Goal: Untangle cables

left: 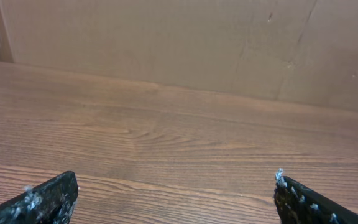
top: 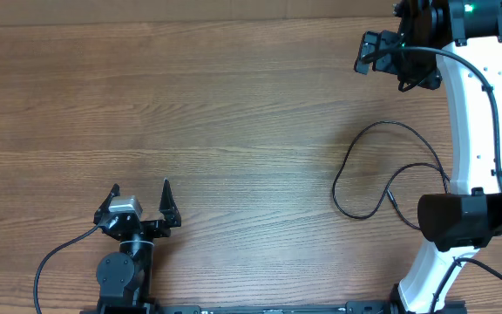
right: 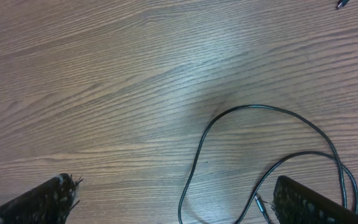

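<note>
Wood-grain worktop [top: 190, 105] carries the cables [top: 336, 187] as loose loops right of centre, partly hidden under the right arm. The right pincer [top: 389, 65], spread wide and empty, hangs at upper right, with the loops lower in frame. The left pincer [top: 140, 187], also spread and empty, sits well apart at lower left, so the right arm is nearer.
</note>
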`<action>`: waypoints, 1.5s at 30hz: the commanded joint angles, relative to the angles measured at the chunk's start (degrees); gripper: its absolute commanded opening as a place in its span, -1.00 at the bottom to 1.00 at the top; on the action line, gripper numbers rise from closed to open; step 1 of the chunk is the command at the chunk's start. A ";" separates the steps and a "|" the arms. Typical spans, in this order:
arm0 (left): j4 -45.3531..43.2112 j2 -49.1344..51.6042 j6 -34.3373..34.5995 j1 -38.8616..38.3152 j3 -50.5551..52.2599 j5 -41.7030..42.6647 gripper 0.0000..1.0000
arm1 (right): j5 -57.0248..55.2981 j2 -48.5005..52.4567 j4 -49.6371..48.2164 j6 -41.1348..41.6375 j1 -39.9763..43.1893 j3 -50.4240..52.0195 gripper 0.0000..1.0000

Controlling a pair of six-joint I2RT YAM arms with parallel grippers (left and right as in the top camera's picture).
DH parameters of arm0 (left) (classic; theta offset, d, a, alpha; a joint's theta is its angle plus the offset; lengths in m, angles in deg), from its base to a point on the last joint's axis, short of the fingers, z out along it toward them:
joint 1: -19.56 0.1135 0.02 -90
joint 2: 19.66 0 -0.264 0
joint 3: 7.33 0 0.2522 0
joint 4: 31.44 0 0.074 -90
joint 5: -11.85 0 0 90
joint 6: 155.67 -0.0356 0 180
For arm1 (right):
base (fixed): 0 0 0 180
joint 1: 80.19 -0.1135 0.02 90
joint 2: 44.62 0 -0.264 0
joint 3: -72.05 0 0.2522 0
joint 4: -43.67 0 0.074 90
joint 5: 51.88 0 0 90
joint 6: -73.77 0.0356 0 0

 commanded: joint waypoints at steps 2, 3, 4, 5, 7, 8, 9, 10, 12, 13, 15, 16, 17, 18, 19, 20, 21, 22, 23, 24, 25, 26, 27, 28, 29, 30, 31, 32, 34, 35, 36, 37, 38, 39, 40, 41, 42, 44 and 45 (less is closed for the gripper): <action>0.04 -0.66 -1.27 0.00 0.22 0.57 0.99 | -0.35 -1.05 -1.60 -0.07 -0.11 -0.61 1.00; 0.04 -0.66 -1.27 0.00 0.22 0.57 1.00 | 0.00 -1.09 -2.14 -0.02 -0.11 -0.61 1.00; 0.04 -0.66 -1.27 0.00 0.22 0.57 0.99 | 0.39 -1.42 -3.41 0.26 -0.11 -0.07 1.00; 0.04 -0.66 -1.27 0.00 0.22 0.57 1.00 | 0.76 -2.25 -5.70 1.33 -0.11 1.62 1.00; 0.04 -0.66 -1.27 0.00 0.22 0.57 1.00 | 0.79 -4.55 -10.08 3.67 -0.11 6.51 1.00; 0.02 -0.66 -1.27 0.00 0.22 0.57 0.99 | 0.76 -6.03 -12.55 4.61 -0.11 9.84 1.00; 0.04 -0.66 -1.27 0.00 0.22 0.57 1.00 | 0.94 -7.52 -15.06 5.01 -0.09 13.27 1.00; 0.02 -0.66 -1.27 0.00 0.22 0.57 1.00 | 0.96 -9.05 -17.53 5.01 -0.09 16.65 1.00; 0.02 -0.66 -1.27 0.00 0.22 0.57 1.00 | 0.94 -12.96 -23.50 4.96 -0.09 24.90 1.00; 0.04 -0.66 -1.27 0.00 0.22 0.57 0.99 | 0.94 -14.64 -26.16 4.94 -0.09 28.44 1.00; 0.04 -0.66 -1.27 0.00 0.22 0.57 1.00 | 0.94 -19.52 -34.05 4.94 -0.09 38.21 1.00; 0.04 -0.66 -1.27 0.00 0.22 0.57 1.00 | 0.94 -21.84 -37.83 4.96 -0.09 42.66 1.00; 0.02 -0.66 -1.27 0.00 0.22 0.57 0.99 | 0.94 -23.32 -40.41 4.96 -0.09 45.62 1.00; 0.04 -0.66 -1.27 0.00 0.22 0.57 1.00 | 0.94 -24.87 -42.88 4.96 -0.11 48.46 1.00; 0.04 -0.66 -1.27 0.00 0.22 0.57 0.99 | 0.98 -26.73 -45.64 4.96 -0.11 51.60 1.00; 0.04 -0.66 -1.27 0.00 0.22 0.57 0.99 | 0.96 -28.70 -48.59 4.96 -0.11 54.95 1.00; 0.04 -0.66 -1.27 0.00 0.22 0.57 1.00 | 0.94 -30.91 -51.67 4.94 -0.11 58.51 1.00; 0.04 -0.66 -1.27 0.00 0.22 0.57 0.99 | 0.94 -32.79 -54.49 4.94 -0.11 61.57 1.00; 0.04 -0.66 -1.27 0.00 0.22 0.57 1.00 | 0.94 -34.71 -57.27 4.94 -0.11 64.46 1.00; 0.02 -0.66 -1.27 0.00 0.22 0.57 0.99 | 0.94 -36.50 -59.84 4.94 -0.11 67.17 1.00; 0.04 -0.66 -1.27 0.00 0.22 0.57 1.00 | 0.98 -38.86 -63.39 4.96 -0.11 70.71 1.00; 0.04 -0.66 -1.27 0.00 0.22 0.57 0.99 | 0.98 -40.81 -66.14 4.96 -0.11 73.55 1.00; 0.04 -0.66 -1.27 0.00 0.22 0.57 1.00 | 0.98 -42.62 -68.81 4.96 -0.15 76.17 1.00; 0.04 -0.66 -1.27 0.00 0.22 0.57 0.99 | 0.96 -44.63 -71.71 4.96 -0.15 79.08 1.00; 0.04 -0.66 -1.27 0.00 0.22 0.57 0.99 | 0.96 -46.47 -74.40 4.96 -0.15 81.79 1.00; 0.02 -0.66 -1.27 0.00 0.22 0.57 0.99 | 0.96 -48.92 -77.85 4.94 -0.15 85.22 1.00; 0.04 -0.66 -1.27 0.00 0.22 0.57 0.99 | 0.96 -51.10 -80.89 4.96 -0.15 88.35 1.00; 0.04 -0.66 -1.27 0.00 0.22 0.57 1.00 | 0.96 -53.33 -83.80 4.94 -0.15 91.41 1.00; 0.04 -0.66 -1.27 0.00 0.22 0.57 0.99 | 0.94 -56.94 -88.39 4.94 -0.15 96.30 1.00; 0.04 -0.66 -1.27 0.00 0.22 0.57 0.99 | 0.94 -59.08 -91.03 4.94 -0.15 99.25 1.00; 0.04 -0.66 -1.27 0.00 0.22 0.57 1.00 | 0.94 -61.96 -94.27 4.94 -0.15 102.95 1.00; 0.04 -0.66 -1.27 0.00 0.22 0.57 1.00 | 0.94 -64.22 -96.59 4.94 -0.15 105.85 1.00; 0.04 -0.66 -1.27 0.00 0.22 0.57 1.00 | 0.94 -66.60 -98.97 4.94 -0.15 108.76 1.00; 0.04 -0.66 -1.27 0.00 0.22 0.57 0.99 | 0.94 -69.94 -101.79 4.94 -0.15 112.72 1.00; 0.04 -0.66 -1.27 0.00 0.22 0.57 1.00 | 0.94 -71.10 -102.55 4.94 -0.15 114.05 0.99; 0.04 -0.66 -1.27 0.00 0.22 0.57 1.00 | 0.94 -74.27 -104.24 4.94 -0.15 117.35 1.00; 0.04 -0.66 -1.27 0.00 0.22 0.57 0.99 | 0.94 -77.46 -105.28 4.94 -0.15 120.26 1.00; 0.04 -0.66 -1.27 0.00 0.22 0.57 0.99 | 0.92 -80.63 -105.55 4.90 -0.15 122.73 1.00; 0.02 -0.66 -1.27 0.00 0.22 0.57 0.99 | 0.94 -83.03 -105.55 4.24 -0.15 124.41 1.00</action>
